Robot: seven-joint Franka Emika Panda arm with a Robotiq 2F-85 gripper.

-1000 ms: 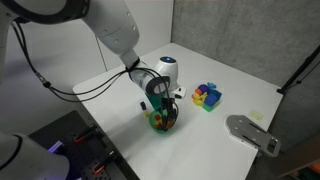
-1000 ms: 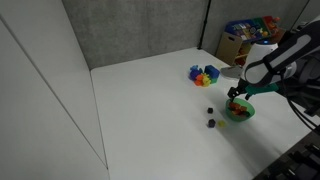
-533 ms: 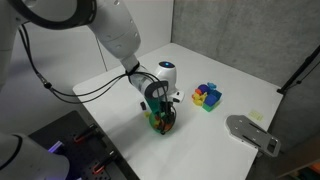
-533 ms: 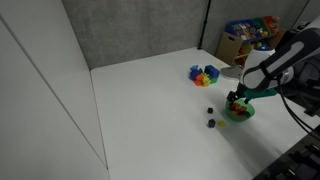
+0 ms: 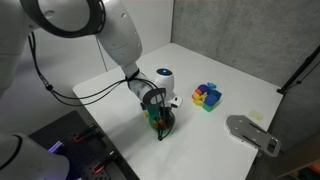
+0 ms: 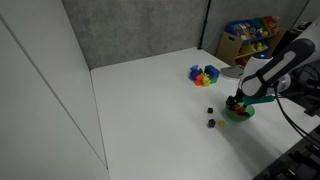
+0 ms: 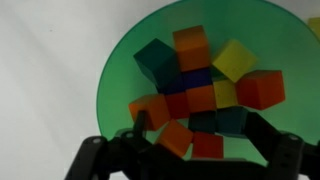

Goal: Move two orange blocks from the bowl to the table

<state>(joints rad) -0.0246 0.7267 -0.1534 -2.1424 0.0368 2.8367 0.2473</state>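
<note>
The bright-green bowl point(image 7: 125, 60) fills the wrist view and holds a heap of cubes. Several are orange blocks point(image 7: 190, 45), with others at the left point(image 7: 150, 108) and low in the middle point(image 7: 175, 138). Blue, dark green, yellow and red cubes lie among them. My gripper point(image 7: 195, 125) is open, its two dark fingers reaching down into the bowl on either side of the lower cubes. In both exterior views the gripper point(image 5: 160, 113) point(image 6: 236, 102) sits right over the bowl point(image 5: 160, 124) point(image 6: 240, 114) on the white table point(image 5: 240, 90) point(image 6: 150, 100).
A blue-yellow-red cluster of blocks point(image 5: 207, 96) point(image 6: 204, 74) stands beyond the bowl. Two small dark blocks point(image 6: 210, 110) point(image 6: 211, 124) lie on the table next to the bowl. A grey device point(image 5: 250, 133) sits by the table's edge. Shelves of boxes point(image 6: 250, 35) stand behind.
The arm has dipped slightly, bringing the gripper lower into the bowl. The blocks have not visibly moved.
</note>
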